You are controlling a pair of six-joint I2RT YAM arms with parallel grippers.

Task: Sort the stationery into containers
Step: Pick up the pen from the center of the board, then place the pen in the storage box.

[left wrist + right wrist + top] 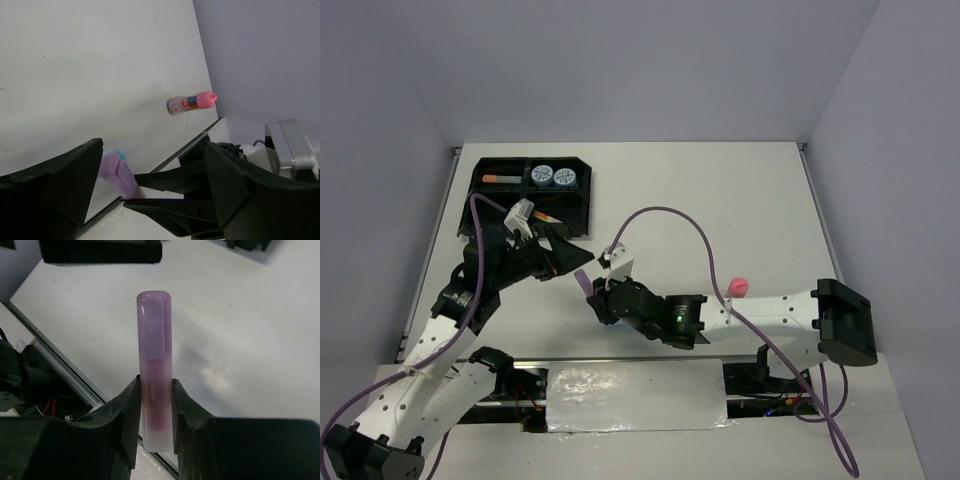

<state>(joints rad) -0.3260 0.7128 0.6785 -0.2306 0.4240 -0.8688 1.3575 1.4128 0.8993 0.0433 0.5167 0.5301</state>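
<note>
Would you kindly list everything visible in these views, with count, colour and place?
tray: one, black, far-left part of the table.
tape rolls: two, blue-white, side by side in one far compartment of the tray.
orange highlighter: one, orange, tray's far-left compartment.
purple highlighter: one, purple, clamped in the right hand above the table.
bottle: one, pink cap, on the table beside the right arm.
table: one, white.
cables: two, purple, one along each arm.
left hand: one, black, open, just near of the tray, facing the purple highlighter.
right hand: one, black, shut on the purple highlighter.
</note>
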